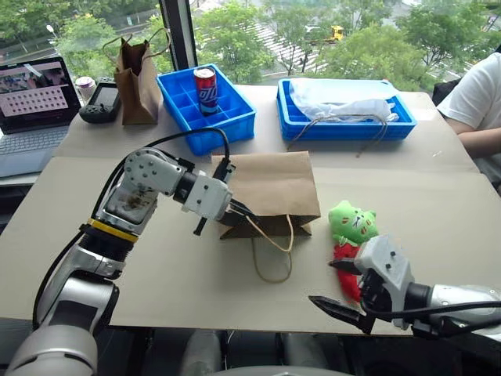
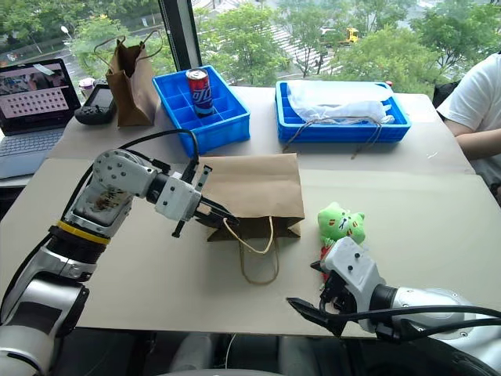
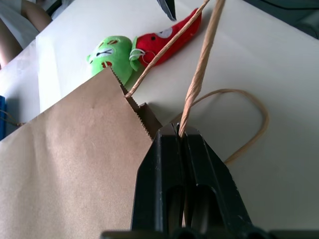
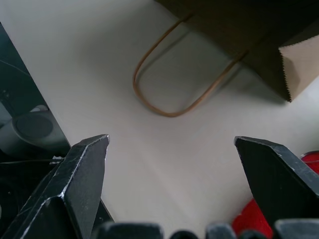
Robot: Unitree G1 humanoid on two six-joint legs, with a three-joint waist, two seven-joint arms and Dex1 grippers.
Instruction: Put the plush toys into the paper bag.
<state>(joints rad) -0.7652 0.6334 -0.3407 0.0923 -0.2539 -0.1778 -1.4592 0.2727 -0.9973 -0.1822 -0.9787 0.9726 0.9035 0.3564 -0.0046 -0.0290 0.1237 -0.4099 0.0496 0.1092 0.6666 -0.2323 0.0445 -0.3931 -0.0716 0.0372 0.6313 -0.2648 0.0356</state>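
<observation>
- Left pincer (image 1: 239, 211) is clamping one twine handle (image 3: 199, 74) of the paper bag (image 1: 270, 184), which is lying flat mid-bench (image 1: 438, 204).
- Right pincer (image 1: 338, 286) is hanging spread wide, empty, at the near edge.
- Green plush toy (image 1: 352, 222) and red plush toy (image 3: 167, 40) are lying beside the bag, apparently touching each other.

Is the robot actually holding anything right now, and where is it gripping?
Yes. The left gripper pinches one twine handle of the paper bag. The right gripper is open, holding nothing.

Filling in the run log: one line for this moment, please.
left gripper: shut on twine handle | right gripper: open, empty | paper bag: flat on table | green plush, red chili plush: beside bag, not in
</observation>
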